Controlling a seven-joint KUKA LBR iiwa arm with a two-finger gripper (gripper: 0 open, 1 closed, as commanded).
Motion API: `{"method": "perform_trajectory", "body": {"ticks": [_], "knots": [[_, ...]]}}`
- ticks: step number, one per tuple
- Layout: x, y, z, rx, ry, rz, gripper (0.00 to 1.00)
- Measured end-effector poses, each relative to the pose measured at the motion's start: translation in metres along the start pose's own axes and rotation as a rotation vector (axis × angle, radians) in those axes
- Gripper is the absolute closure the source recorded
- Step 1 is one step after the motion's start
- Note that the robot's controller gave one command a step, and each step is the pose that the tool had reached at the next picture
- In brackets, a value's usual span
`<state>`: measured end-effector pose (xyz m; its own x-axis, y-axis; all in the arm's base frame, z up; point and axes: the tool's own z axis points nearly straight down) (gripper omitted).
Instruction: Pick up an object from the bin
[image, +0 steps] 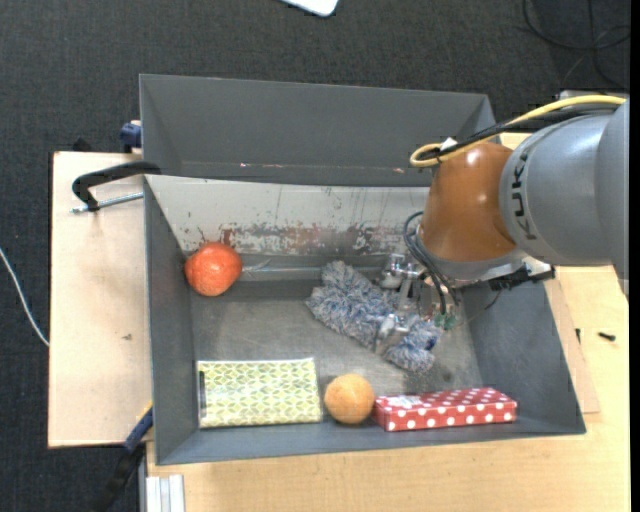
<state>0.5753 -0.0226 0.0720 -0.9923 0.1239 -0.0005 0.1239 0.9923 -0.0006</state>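
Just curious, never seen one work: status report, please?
Gripper down at blue-grey fuzzy cloth, centre. Orange ball, red dotted box lie apart, not blocking.

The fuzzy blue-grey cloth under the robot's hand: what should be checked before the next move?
1. Hand is over the fuzzy blue-grey cloth in the middle of the bin: ok.
2. Cloth actually gripped: cannot tell.
3. Cloth lies apart from the orange ball and the red dotted box: ok.
4. Red-orange ball is well away from the hand: ok.
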Motion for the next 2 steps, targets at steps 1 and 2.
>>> {"method": "perform_trajectory", "body": {"ticks": [1,2], "knots": [[0.0024,-0.0072,-0.0013,-0.003,-0.001,0.000,0.00],[-0.0024,0.0002,-0.0036,-0.001,-0.005,-0.001,1.00]]}}
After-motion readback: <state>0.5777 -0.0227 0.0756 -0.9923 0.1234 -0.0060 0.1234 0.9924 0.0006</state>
